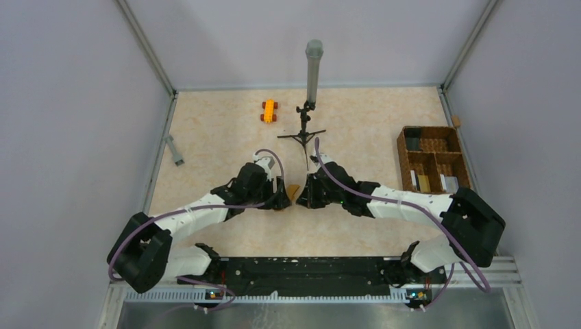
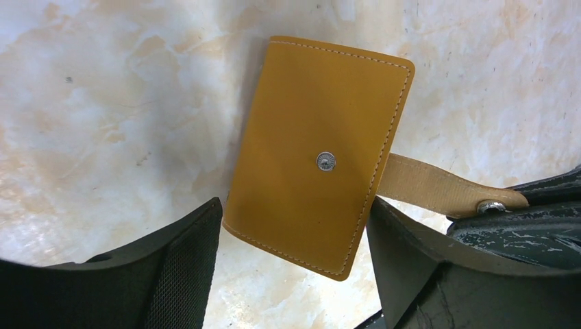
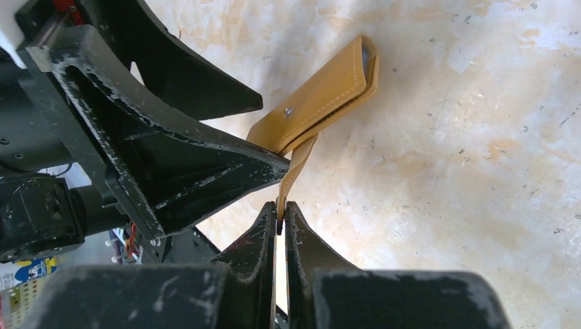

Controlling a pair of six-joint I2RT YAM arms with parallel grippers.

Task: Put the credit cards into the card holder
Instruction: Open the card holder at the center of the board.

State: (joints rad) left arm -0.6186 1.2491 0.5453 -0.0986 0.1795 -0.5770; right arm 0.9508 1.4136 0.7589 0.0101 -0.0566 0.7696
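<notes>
Right gripper (image 3: 279, 211) pinches the strap (image 3: 292, 171) (tan) of the mustard card holder (image 2: 318, 123); left gripper (image 2: 294, 205) is open around its sides.

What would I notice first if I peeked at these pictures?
The mustard-orange card holder in the middle of the table, between the open left gripper fingers while the right gripper pinches its tan strap. Farther back sit a small orange toy car and, at the right, a brown wicker basket.
</notes>
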